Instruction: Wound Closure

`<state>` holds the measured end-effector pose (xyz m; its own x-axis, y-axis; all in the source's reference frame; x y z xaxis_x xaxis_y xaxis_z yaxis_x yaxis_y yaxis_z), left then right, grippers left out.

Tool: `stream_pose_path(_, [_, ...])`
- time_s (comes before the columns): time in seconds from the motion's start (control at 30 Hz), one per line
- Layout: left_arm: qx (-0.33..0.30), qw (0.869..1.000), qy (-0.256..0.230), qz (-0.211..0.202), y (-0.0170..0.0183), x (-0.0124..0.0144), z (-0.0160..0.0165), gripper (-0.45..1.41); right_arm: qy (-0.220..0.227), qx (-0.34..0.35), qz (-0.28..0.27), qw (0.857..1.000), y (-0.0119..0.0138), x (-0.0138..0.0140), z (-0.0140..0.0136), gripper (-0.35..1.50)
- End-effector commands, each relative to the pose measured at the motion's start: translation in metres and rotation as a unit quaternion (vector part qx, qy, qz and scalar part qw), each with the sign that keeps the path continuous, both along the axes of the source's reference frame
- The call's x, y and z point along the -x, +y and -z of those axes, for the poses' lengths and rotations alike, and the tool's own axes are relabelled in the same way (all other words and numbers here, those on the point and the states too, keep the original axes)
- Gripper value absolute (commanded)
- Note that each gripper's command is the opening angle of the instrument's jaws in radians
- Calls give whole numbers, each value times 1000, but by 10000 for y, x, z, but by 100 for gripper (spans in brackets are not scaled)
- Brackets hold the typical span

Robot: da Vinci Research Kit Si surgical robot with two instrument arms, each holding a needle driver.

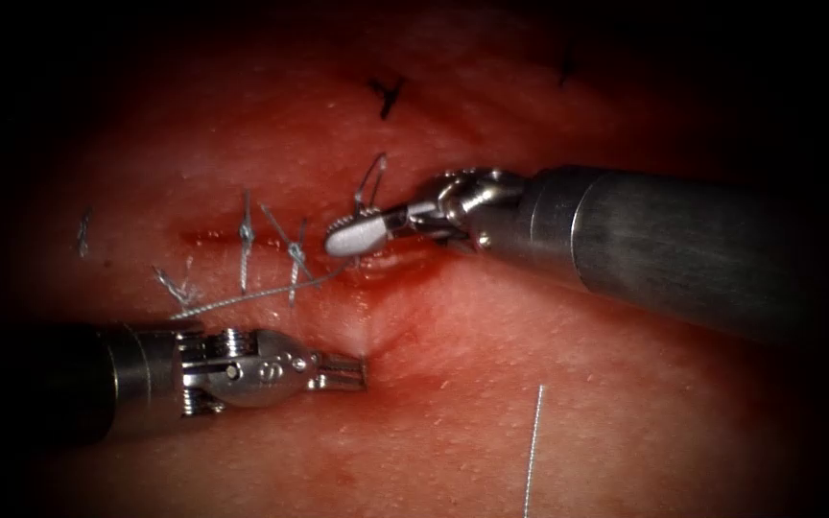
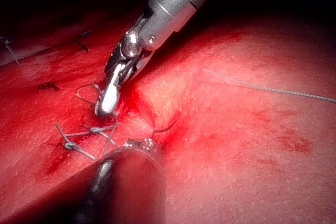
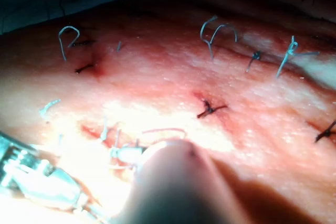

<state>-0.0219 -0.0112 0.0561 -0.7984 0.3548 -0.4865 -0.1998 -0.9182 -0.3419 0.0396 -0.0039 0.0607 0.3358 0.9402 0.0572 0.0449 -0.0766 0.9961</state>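
The cut (image 1: 205,236) runs across the tissue, with red fluid at its open right end (image 1: 405,261). My right tool (image 1: 336,240) lies there with its jaws shut and its tip resting on the tissue; it also shows in the left wrist view (image 2: 105,107). A thread (image 1: 242,299) runs from under that tip down to the left. In front of the cut, my left tool (image 1: 357,370) is shut against a puckered fold of tissue. A thin dark arc, seemingly the needle (image 2: 166,127), curves from its jaws into the tissue.
Two tied stitches (image 1: 245,240) (image 1: 296,255) cross the cut left of the right tool, with cut thread ends (image 1: 178,285) nearby. A thread loop (image 1: 372,180) stands above the right jaws. A loose thread (image 1: 533,451) lies front right. Dark stitches (image 1: 387,95) sit farther back.
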Motion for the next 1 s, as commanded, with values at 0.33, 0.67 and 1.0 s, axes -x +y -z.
stream_pose_path(0.33, [0, 1000, -1, -1, 3, 5, -3, -1, 17, -12, 19, 1000, -21, -11, 18, -35])
stream_pose_path(0.67, [15, 1000, -9, -17, 7, 5, 10, -3, 29, 78, -73, 994, 12, 8, 26, 115])
stream_pose_path(1.0, [139, 984, -93, -55, 31, 6, 20, -6, 64, 173, -96, 978, 24, 41, 22, 136])
